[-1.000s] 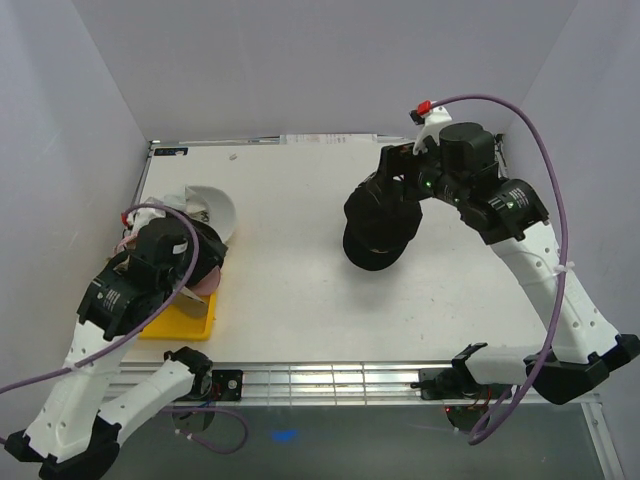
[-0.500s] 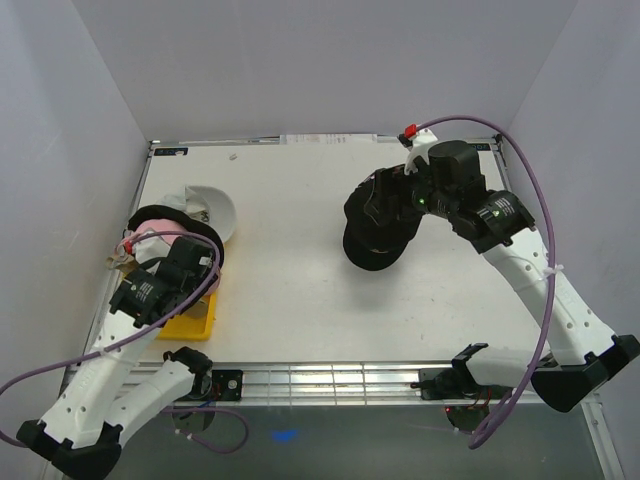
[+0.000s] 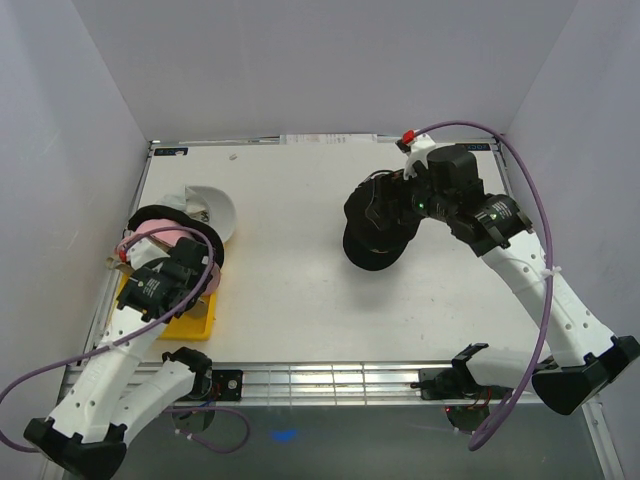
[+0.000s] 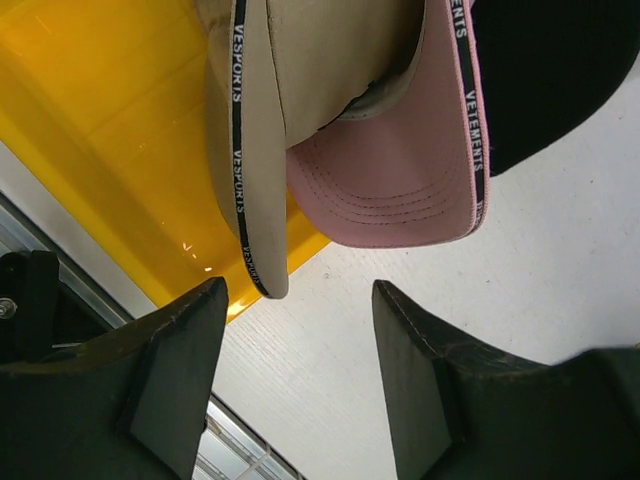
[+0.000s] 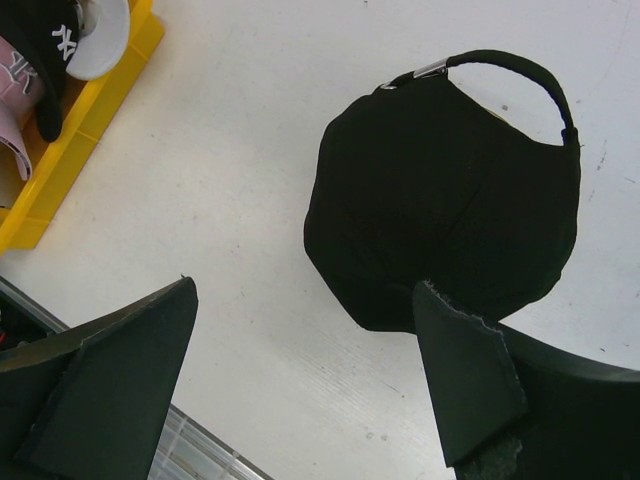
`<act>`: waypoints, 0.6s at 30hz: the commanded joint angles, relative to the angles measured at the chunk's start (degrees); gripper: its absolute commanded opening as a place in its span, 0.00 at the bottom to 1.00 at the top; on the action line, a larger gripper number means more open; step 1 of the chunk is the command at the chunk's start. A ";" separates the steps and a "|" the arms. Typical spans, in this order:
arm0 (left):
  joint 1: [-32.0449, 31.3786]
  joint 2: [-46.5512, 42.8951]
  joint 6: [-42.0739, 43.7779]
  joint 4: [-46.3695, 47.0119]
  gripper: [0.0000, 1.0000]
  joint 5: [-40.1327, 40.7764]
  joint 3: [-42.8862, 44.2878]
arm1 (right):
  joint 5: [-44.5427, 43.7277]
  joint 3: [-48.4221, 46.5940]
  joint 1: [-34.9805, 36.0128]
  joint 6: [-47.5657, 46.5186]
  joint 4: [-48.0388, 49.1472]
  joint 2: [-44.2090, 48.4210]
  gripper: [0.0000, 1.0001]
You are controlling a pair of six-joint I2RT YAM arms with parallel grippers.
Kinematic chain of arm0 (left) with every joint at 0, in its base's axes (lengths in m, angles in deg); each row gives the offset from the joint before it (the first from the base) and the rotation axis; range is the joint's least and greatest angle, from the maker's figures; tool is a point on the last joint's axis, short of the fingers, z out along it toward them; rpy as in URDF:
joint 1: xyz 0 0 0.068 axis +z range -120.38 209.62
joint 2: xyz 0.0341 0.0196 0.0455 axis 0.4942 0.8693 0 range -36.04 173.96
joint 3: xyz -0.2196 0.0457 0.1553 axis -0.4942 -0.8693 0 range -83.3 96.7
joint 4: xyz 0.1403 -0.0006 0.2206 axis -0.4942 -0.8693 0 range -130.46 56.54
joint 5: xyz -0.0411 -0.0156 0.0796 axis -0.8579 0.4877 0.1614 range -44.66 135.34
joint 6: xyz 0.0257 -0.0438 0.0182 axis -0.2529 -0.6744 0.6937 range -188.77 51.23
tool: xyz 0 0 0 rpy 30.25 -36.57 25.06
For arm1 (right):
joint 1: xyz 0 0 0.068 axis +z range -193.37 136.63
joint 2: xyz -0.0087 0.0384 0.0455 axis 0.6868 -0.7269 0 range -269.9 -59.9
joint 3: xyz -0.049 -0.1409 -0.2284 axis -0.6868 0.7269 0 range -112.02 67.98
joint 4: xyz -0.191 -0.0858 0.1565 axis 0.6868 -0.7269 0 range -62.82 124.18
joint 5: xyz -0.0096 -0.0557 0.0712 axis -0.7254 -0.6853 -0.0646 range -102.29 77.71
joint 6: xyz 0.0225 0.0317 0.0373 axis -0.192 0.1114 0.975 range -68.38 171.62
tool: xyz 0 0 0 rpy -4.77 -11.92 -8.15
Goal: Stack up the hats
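Observation:
A black hat [image 3: 378, 232] lies alone on the white table, right of centre; in the right wrist view [image 5: 450, 190] its back strap faces away. My right gripper [image 5: 310, 370] is open and empty, hovering above the hat. At the left, several hats are piled on a yellow tray [image 3: 190, 325]: a pink hat [image 3: 152, 224], a white hat [image 3: 212, 206] and a black brim [image 3: 217, 255]. In the left wrist view a tan brim [image 4: 250, 150], a pink brim [image 4: 390, 170] and a black hat [image 4: 550, 70] overlap. My left gripper [image 4: 300, 380] is open and empty, just short of those brims.
The yellow tray [image 4: 100, 120] sits by the table's front-left corner, close to the metal rail [image 3: 330, 380] along the near edge. Purple cables loop off both arms. Grey walls enclose the table on the left, back and right.
My left arm has drawn back and lower-left off the hat pile, uncovering the pink hat. My right arm has lowered slightly over the black hat, which has not moved.

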 commanded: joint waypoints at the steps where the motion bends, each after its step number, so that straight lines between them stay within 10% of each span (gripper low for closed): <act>1: 0.65 1.91 -2.06 -3.36 0.70 2.36 0.39 | -0.22 0.47 -0.15 -0.80 2.50 1.27 0.93; 18: 2.41 5.87 -9.62 -3.10 0.73 2.88 -2.77 | 0.13 2.50 -0.23 -1.15 3.20 1.45 0.93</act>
